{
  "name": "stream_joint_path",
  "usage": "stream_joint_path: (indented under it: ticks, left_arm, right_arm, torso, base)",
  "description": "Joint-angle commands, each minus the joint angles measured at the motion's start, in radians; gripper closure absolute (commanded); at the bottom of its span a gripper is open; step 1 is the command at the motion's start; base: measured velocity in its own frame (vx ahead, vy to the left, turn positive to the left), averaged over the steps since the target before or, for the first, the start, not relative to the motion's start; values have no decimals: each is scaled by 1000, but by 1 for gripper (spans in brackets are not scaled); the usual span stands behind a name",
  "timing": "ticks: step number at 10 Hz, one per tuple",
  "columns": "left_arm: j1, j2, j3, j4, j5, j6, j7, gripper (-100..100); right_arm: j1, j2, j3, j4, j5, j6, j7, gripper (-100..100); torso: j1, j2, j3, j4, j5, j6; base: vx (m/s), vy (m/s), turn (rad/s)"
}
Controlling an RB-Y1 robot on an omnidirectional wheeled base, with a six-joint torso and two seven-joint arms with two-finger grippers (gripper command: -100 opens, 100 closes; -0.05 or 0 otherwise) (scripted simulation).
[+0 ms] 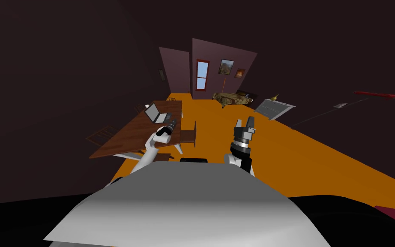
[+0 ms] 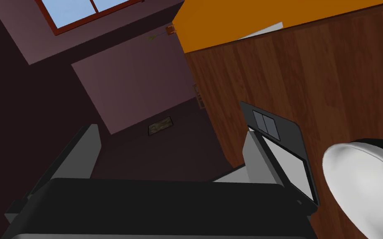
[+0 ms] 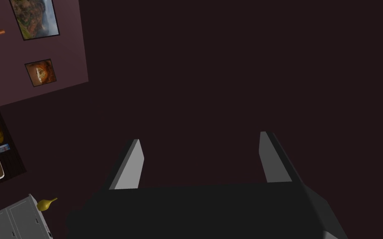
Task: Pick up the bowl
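**Ana:** Where is the bowl?

**Ben:** The white bowl (image 2: 363, 191) sits on the brown wooden bench (image 2: 319, 74), just beside the open laptop (image 2: 288, 164). From my head the bench lies at about ten o'clock. There the bowl lies close by the left pincer.

**Ana:** And the left pincer?

**Ben:** The left pincer (image 2: 170, 130) hangs over the bench at eleven o'clock from my chest, at the laptop's four o'clock. Its two blades stand wide apart, about a third of the wrist picture's width, and they hold nothing. One blade's tip overlaps the laptop's keyboard base in the wrist view; whether it touches, I cannot tell. The bowl lies outside that blade, nearer than the laptop, close to the pincer.

**Ana:** The right one?

**Ben:** The right pincer (image 3: 201, 137) is raised at one o'clock, above the orange floor (image 1: 312, 158), well apart from the bench. Its blades are spread just as wide and grip nothing.

**Ana:** Anything else by the bench?

**Ben:** A brown chair (image 1: 189, 135) stands at the bench's edge, at the left pincer's four o'clock.
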Motion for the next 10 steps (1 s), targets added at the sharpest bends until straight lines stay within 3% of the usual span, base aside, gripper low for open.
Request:
stream_joint_path:
  ticks: [1, 10]
  left_arm:
    - [-10, 6, 2, 24, 5, 46, 2, -100]
    - [-120, 28, 62, 191, 27, 285, 41, -100]
  right_arm:
    - [0, 0, 0, 0, 0, 0, 0, 0]
    - [0, 0, 0, 0, 0, 0, 0, 0]
  torso:
    - [0, 0, 0, 0, 0, 0]
    - [2, 0, 0, 0, 0, 0]
  base:
    - [-11, 28, -35]
    - [-10, 45, -44]
